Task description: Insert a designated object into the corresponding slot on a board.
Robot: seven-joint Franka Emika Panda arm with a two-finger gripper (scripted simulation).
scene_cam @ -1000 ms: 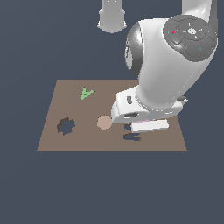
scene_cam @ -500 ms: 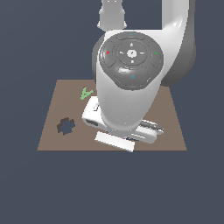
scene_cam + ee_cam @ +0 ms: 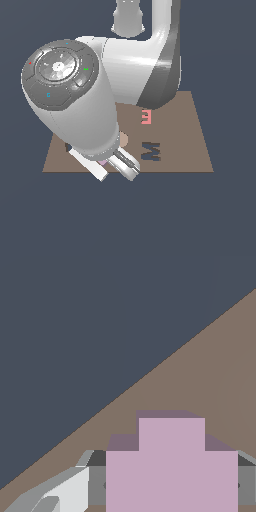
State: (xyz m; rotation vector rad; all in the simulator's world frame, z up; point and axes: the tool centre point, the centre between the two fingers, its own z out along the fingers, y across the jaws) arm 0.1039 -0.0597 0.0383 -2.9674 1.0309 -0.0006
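Note:
In the wrist view the designated object (image 3: 172, 466), a pale lilac piece, fills the space between my gripper's (image 3: 170, 481) grey fingers (image 3: 96, 483), which are shut on it above the brown board (image 3: 220, 366). From the exterior view only a lilac sliver of the object (image 3: 102, 162) shows under my gripper (image 3: 111, 167), at the board's (image 3: 185, 130) front edge. My arm hides almost all of the slot. A dark sliver of the slot (image 3: 67, 146) peeks out to the exterior view's left of the arm.
A pink letter E (image 3: 146, 117) and a dark M-shaped cut-out (image 3: 151, 151) lie on the board to the exterior view's right of my hand. A tan disc (image 3: 123, 140) shows partly beside the arm. Dark floor (image 3: 75, 331) surrounds the board.
The arm has swung toward the exterior view's left and forward, carrying the hand along the board's front edge. It now covers the slot and uncovers the E and M.

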